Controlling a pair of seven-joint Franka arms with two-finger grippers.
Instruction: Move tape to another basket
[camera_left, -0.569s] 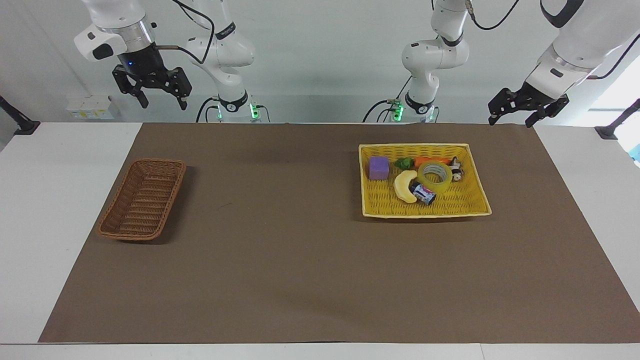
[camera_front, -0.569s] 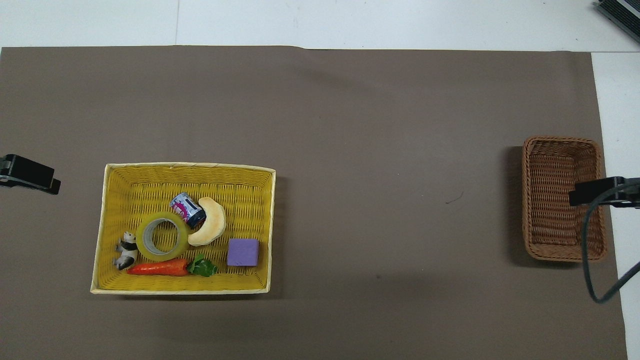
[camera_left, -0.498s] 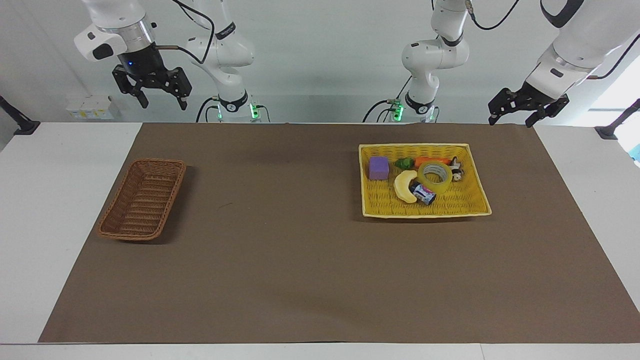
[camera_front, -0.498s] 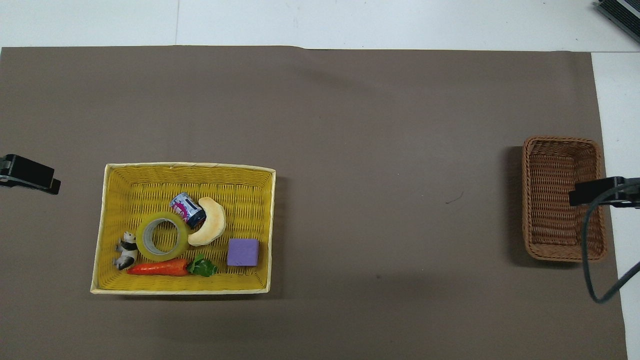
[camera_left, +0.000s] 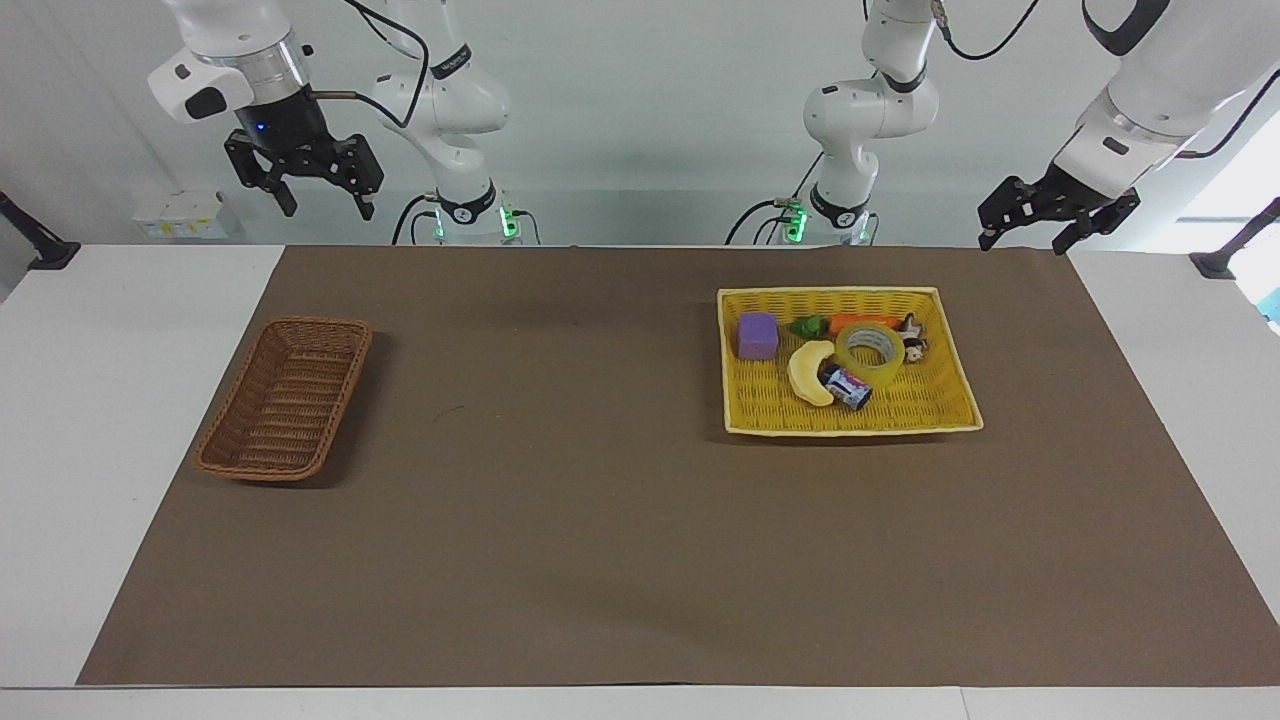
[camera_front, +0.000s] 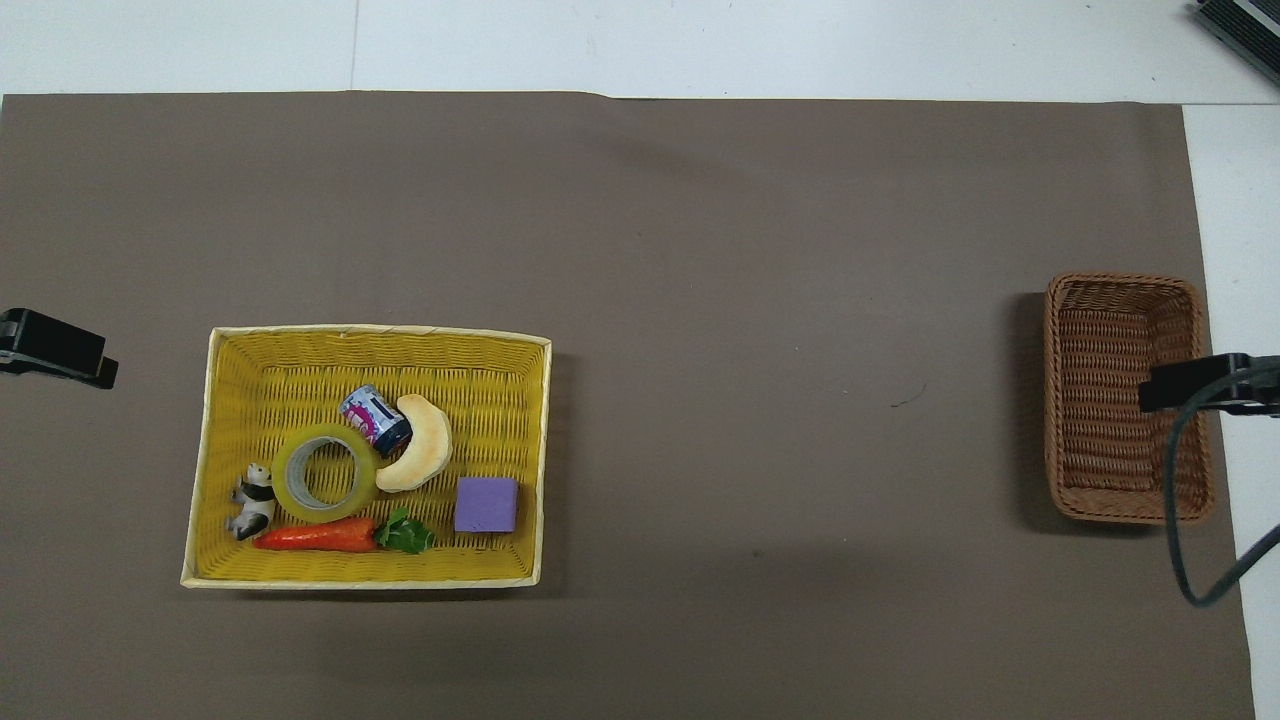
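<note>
The tape (camera_left: 870, 350) lies flat in the yellow woven tray (camera_left: 850, 426), between a banana and a small panda figure; it also shows in the overhead view (camera_front: 325, 473). The brown wicker basket (camera_left: 262, 468) sits empty toward the right arm's end of the table, and the overhead view shows it too (camera_front: 1120, 283). My left gripper (camera_left: 1022, 245) hangs open and empty in the air near the tray's end of the table. My right gripper (camera_left: 330, 212) hangs open and empty high above the basket's end.
The tray also holds a banana (camera_left: 810, 372), a purple block (camera_left: 758, 335), a carrot (camera_left: 860, 321), a small can (camera_left: 848, 387) and a panda figure (camera_left: 912, 338). A brown mat (camera_left: 600, 520) covers the table between tray and basket.
Both grippers have shifted only very slightly. Nothing on the table has moved.
</note>
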